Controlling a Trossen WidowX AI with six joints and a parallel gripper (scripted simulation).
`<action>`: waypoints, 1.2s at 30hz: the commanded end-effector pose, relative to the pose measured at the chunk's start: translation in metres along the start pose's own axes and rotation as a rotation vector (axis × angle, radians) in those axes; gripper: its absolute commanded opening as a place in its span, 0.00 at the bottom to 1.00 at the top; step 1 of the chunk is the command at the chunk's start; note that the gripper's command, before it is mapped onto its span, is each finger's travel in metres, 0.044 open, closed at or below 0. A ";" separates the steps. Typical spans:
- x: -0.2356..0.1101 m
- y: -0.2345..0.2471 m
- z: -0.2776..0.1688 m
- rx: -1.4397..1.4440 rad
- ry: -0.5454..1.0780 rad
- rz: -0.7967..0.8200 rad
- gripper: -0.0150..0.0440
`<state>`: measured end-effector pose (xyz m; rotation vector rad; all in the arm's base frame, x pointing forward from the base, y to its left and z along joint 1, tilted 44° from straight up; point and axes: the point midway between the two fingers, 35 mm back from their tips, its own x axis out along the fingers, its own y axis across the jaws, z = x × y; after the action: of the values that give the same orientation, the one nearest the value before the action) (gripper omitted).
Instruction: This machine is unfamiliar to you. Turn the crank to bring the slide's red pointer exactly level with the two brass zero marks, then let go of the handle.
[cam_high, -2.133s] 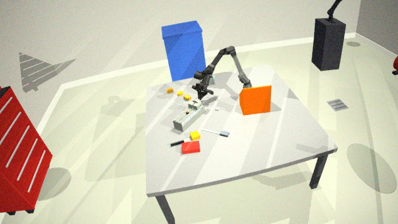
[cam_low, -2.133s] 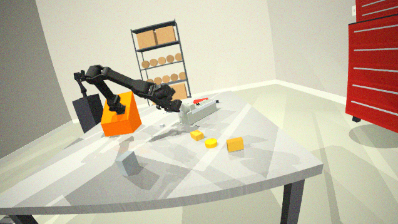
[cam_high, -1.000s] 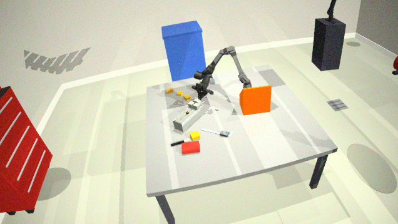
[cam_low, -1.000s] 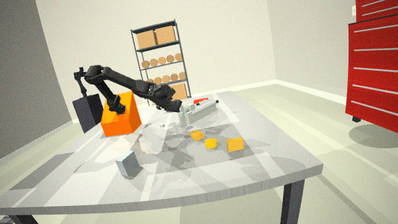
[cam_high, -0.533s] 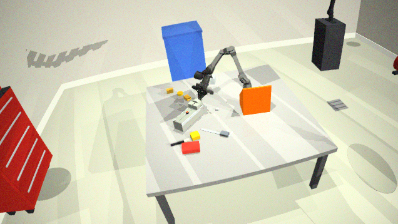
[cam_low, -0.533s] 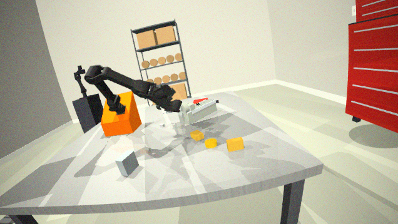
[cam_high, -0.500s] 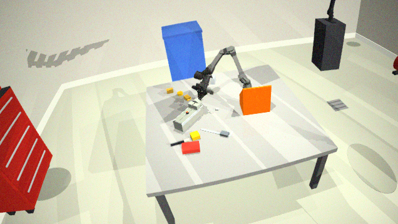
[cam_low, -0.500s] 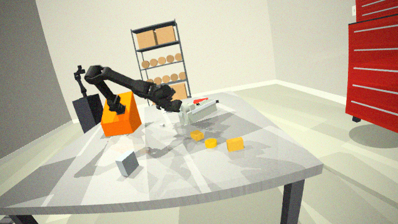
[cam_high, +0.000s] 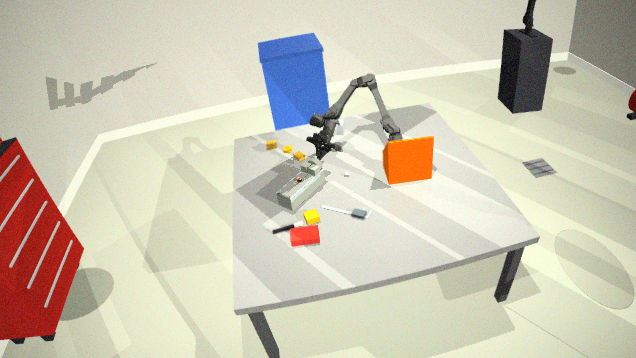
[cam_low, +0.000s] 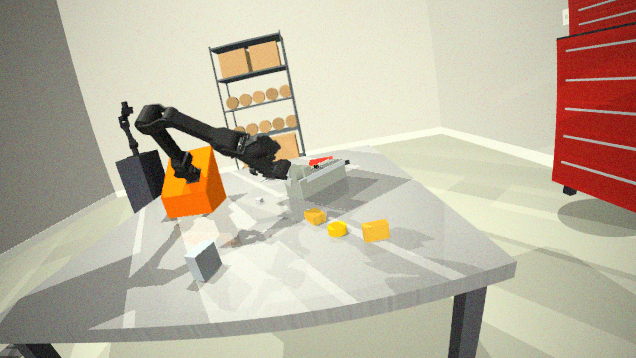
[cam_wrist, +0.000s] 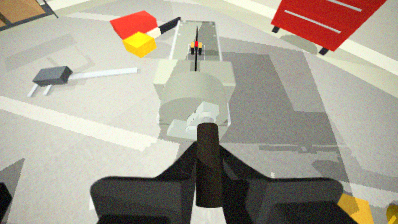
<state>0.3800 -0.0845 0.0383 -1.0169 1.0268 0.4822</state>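
The grey-green machine stands on the table, with a long slide channel and a rounded housing at the crank end. My gripper is shut on the dark crank handle, which sticks out from the pale crank arm. The small red pointer shows in the channel. In the wrist view it appears between the two brass marks, close to their level; the exact offset is too small to tell. The fingers partly hide the handle's sides.
An orange block stands by the arm's base. Yellow pieces lie near the crank end. A red block, a yellow block and a grey-headed tool lie beyond the machine.
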 end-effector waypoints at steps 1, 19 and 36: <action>0.000 -0.001 0.000 -0.006 0.001 -0.004 0.25; 0.000 0.000 0.000 0.000 0.000 0.000 0.39; -0.005 -0.001 -0.005 0.000 0.001 0.000 1.00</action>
<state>0.3796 -0.0856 0.0385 -1.0152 1.0285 0.4796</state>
